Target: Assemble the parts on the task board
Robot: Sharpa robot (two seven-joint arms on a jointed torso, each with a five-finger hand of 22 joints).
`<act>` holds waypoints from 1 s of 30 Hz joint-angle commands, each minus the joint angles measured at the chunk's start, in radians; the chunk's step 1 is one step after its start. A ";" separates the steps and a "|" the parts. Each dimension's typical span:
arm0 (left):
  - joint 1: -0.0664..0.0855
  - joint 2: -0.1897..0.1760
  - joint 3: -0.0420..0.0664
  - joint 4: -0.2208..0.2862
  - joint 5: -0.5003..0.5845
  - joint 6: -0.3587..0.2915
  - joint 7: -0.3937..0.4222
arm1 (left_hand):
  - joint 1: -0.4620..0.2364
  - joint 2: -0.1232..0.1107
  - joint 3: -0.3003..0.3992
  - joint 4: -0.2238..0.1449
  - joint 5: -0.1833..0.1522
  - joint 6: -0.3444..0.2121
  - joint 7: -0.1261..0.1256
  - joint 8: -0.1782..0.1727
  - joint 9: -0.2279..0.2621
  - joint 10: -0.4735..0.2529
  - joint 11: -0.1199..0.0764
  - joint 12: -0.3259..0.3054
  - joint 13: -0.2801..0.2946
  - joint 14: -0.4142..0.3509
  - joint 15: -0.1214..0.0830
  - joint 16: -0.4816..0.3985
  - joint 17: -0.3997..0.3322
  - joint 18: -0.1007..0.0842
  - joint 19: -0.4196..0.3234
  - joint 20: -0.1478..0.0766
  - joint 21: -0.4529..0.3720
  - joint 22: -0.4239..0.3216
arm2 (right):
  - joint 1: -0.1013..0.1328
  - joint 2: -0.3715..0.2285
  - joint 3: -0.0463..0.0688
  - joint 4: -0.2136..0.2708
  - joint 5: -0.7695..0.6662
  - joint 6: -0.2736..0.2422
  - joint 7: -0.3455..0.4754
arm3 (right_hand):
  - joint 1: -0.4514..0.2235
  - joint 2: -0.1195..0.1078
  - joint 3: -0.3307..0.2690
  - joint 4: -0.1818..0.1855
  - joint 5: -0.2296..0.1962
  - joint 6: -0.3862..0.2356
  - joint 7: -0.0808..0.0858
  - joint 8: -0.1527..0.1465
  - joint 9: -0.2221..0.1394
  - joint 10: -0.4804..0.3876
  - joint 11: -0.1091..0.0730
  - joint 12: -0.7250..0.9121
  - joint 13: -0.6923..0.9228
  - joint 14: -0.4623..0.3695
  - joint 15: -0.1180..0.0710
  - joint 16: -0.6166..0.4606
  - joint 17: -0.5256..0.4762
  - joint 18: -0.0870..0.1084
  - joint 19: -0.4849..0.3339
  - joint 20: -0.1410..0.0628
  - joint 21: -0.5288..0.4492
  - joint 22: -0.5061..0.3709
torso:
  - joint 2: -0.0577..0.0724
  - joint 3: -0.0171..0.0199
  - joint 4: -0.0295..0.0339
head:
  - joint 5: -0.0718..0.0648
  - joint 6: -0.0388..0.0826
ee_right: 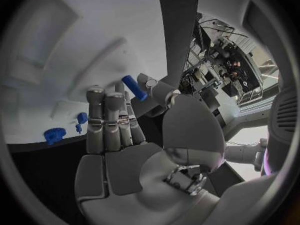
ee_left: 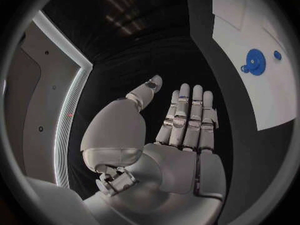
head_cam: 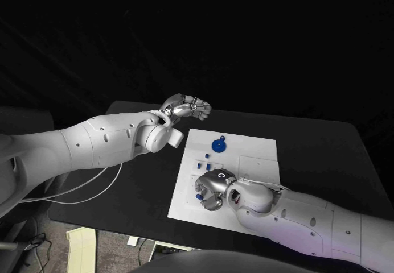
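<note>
A: Looking at the board [head_cam: 246,165], mid-table, right hand [head_cam: 215,190] over its near left part, pinching a blue peg [ee_right: 134,87] between thumb and finger

B: Left hand [head_cam: 187,107]?

A: Raised beyond the far left corner, fingers curled, grasping nothing. Gear [head_cam: 218,145] lying on the far part

B: Risk?

A: Probably a thin pinch; could tilt and jam or drop at its hole
</note>
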 commanded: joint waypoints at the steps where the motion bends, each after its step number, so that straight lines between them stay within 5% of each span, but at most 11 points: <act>1: 0.001 -0.001 0.001 0.001 0.004 0.014 0.006 | -0.007 0.002 -0.002 0.007 -0.001 -0.003 0.002 0.005 -0.001 0.000 0.005 -0.004 -0.001 0.006 0.002 -0.007 0.001 0.018 0.008 -0.002 -0.006 0.002 | -0.001 -0.006 0.000 0.005 0.006 -0.020 -0.003 | 0.003 -0.006 -0.005 0.004 0.001 -0.008 0.000 -0.004 -0.001 -0.027 0.020 -0.003 -0.002 -0.001 0.007 0.001 -0.001 0.080 -0.008 0.001 -0.005 0.014 | 0.000 0.0000 0.0007 | 0.000 0.000; 19: 0.001 -0.002 0.000 -0.002 0.004 0.015 0.006 | -0.007 0.002 -0.001 0.007 -0.001 -0.003 0.002 0.005 -0.001 0.000 0.005 -0.004 -0.001 0.006 0.002 -0.007 0.002 0.018 0.008 -0.002 -0.007 0.002 | 0.001 -0.063 0.003 0.082 0.173 -0.159 0.080 | 0.012 -0.015 -0.022 0.021 0.038 -0.010 -0.001 0.005 0.007 -0.016 0.015 0.010 0.002 0.017 0.001 0.021 -0.001 0.080 0.016 -0.007 0.007 0.018 | 0.000 0.0000 -0.0006 | -0.004 0.007; 30: 0.001 -0.004 0.000 -0.006 0.004 0.015 0.006 | -0.006 0.001 -0.001 0.007 -0.001 -0.003 0.002 0.005 -0.001 0.000 0.004 -0.004 -0.002 0.006 0.002 -0.008 0.002 0.018 0.008 -0.002 -0.007 0.003 | 0.030 -0.138 0.039 0.145 0.360 -0.154 0.166 | 0.000 0.012 -0.089 0.009 0.109 -0.013 -0.001 0.014 0.014 -0.014 0.013 0.011 0.004 0.038 -0.001 0.045 0.005 0.080 0.044 -0.023 0.026 0.018 | -0.001 -0.0007 -0.0011 | -0.011 0.014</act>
